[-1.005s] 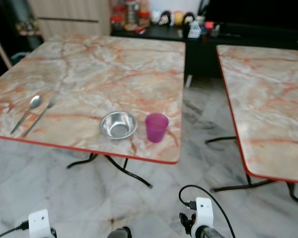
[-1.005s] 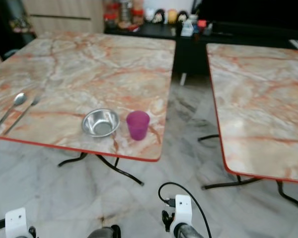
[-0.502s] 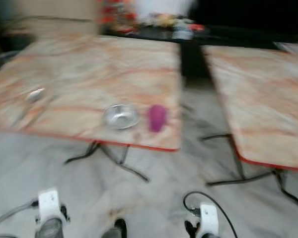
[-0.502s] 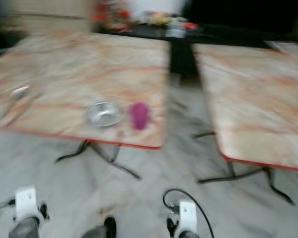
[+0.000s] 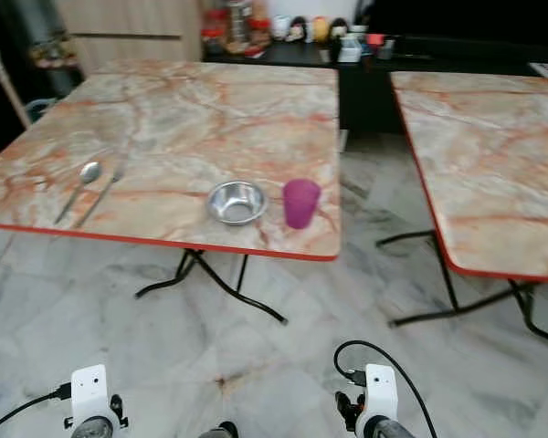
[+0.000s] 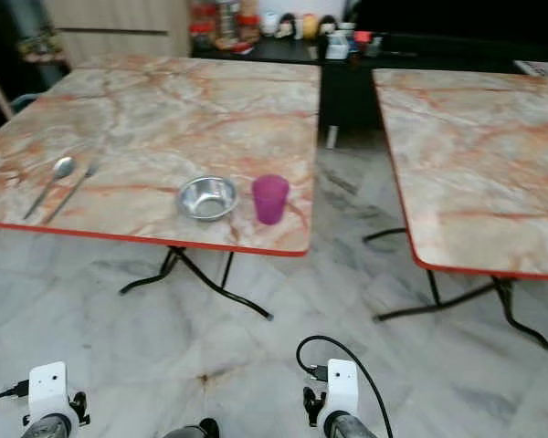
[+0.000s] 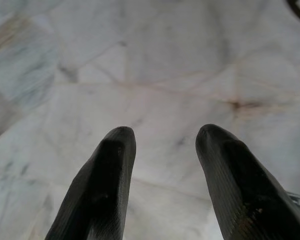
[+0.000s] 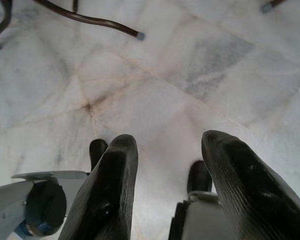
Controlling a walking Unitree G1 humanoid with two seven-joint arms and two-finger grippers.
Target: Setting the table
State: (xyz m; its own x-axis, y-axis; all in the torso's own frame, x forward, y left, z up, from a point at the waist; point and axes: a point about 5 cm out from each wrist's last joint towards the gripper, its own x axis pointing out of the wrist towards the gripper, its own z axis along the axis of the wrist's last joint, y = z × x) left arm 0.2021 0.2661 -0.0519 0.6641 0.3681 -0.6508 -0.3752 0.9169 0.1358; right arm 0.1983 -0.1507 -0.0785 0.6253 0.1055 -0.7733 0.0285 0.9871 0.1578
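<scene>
Two marble-topped tables with red edging, seen from the left eye view: nearer table point(image 5: 164, 119) on the left, second table point(image 5: 493, 155) on the right, well apart across a strip of marble floor point(image 5: 256, 356). On the nearer table, close to its front edge: steel bowl point(image 5: 236, 202) just beside purple cup point(image 5: 300, 203), cup upright, not touching. Farther left on the same top, spoon point(image 5: 79, 190) and fork point(image 5: 98, 197) lying side by side. Dark counter point(image 5: 292, 50) behind, crowded with jars and small bottles; labels too small to read. No legible writing anywhere.

Same layout from the right eye view, both arms hanging low at the lower edge.

From the left wrist view: left gripper point(image 7: 162, 135) open, fingers well spread, holding nothing, touching nothing, pale floor beyond.

From the right wrist view: right gripper point(image 8: 167, 142) likewise spread wide and empty, above floor, with a black table leg point(image 8: 90, 20) beyond.
</scene>
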